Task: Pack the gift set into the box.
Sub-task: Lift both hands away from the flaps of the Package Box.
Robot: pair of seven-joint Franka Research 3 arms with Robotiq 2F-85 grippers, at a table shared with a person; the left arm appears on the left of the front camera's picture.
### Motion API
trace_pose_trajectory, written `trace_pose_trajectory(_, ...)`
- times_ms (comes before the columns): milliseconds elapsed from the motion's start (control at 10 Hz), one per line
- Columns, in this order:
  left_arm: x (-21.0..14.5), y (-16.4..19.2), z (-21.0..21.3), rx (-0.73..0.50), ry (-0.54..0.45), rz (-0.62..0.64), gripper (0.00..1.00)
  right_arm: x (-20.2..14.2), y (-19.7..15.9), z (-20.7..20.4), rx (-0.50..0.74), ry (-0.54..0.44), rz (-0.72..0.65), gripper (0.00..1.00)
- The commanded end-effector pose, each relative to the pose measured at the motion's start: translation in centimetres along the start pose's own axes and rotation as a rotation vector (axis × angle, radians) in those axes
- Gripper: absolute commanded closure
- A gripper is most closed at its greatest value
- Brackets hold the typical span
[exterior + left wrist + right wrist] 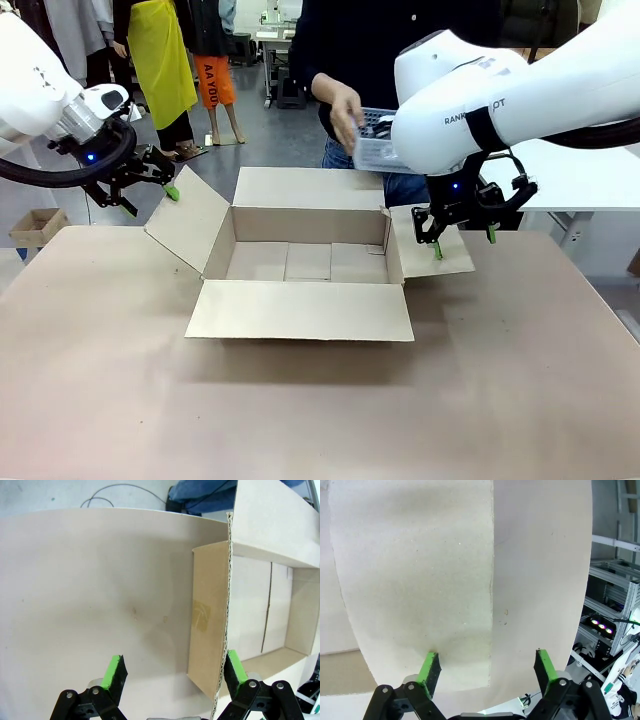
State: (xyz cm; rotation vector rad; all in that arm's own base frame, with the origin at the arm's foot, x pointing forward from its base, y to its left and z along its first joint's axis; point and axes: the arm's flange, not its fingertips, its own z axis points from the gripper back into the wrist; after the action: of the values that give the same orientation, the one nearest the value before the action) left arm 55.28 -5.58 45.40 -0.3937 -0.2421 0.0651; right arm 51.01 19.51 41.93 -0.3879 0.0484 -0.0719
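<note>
The box, a large brown carton, stands open in the middle of the table with all four flaps spread. At the far side a person's hand holds the white basket of the gift set above the back flap; my right arm hides part of it. My left gripper is open beside the top of the left flap. In the left wrist view that flap's edge runs between the open fingers. My right gripper hangs open over the right flap.
A tiny brown cardboard box sits off the table's left side. The table is bare in front of the carton. A white table stands at the back right, and clothed mannequins stand far behind.
</note>
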Motion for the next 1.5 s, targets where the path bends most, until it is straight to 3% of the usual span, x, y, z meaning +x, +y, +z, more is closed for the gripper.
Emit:
trace_pose_trajectory(0, 0.0, -0.1, 0.08, 0.012, -0.004, 0.01, 0.0, 0.2, -0.32, 0.14, -0.016, -0.01, 0.006, 0.0)
trace_pose_trajectory(1400, 0.0, -0.1, 0.08, 0.012, -0.004, 0.01, 0.0, 0.2, -0.32, 0.14, -0.016, -0.01, 0.006, 0.0)
